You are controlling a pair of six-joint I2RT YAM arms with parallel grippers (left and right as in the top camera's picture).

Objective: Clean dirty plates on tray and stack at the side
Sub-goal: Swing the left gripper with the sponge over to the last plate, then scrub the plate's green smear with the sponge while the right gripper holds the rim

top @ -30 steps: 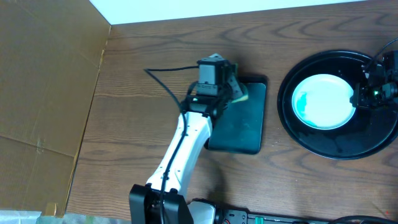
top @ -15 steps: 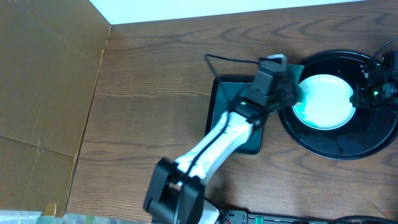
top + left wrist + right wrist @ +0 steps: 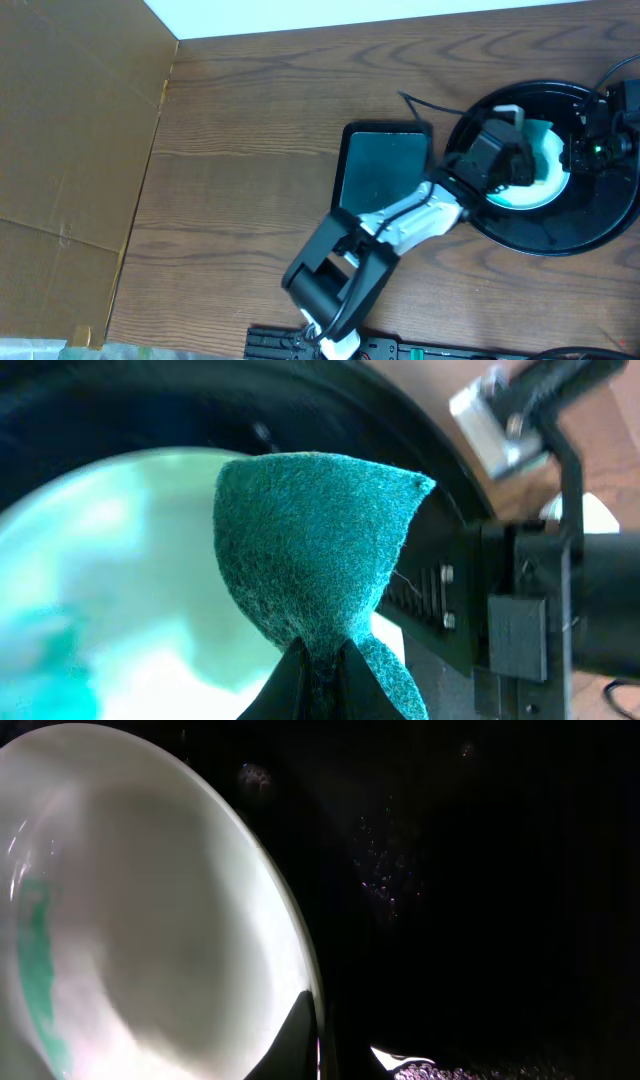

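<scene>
Wood-grain table (image 3: 250, 150), cardboard panel (image 3: 70, 130) along its left side. One plate (image 3: 550, 172) visible, white to pale aqua, lying inside the round black tray (image 3: 560, 225) at the table's right end, toward the tray's left half. Right wrist view: plate (image 3: 150, 920) carries a teal smear (image 3: 40, 980) near its left edge. Right gripper (image 3: 330, 1055) at the plate's right rim, one finger on each side of the rim, closed on it; overhead view places it (image 3: 590, 150) at the tray's right side. Left gripper (image 3: 320, 680) closed tight on the bottom of a teal scouring pad (image 3: 310, 540), which stands up folded over the plate; contact between pad and plate cannot be told. Smaller rectangular dark tray (image 3: 385, 175) lies just left of the round tray.
</scene>
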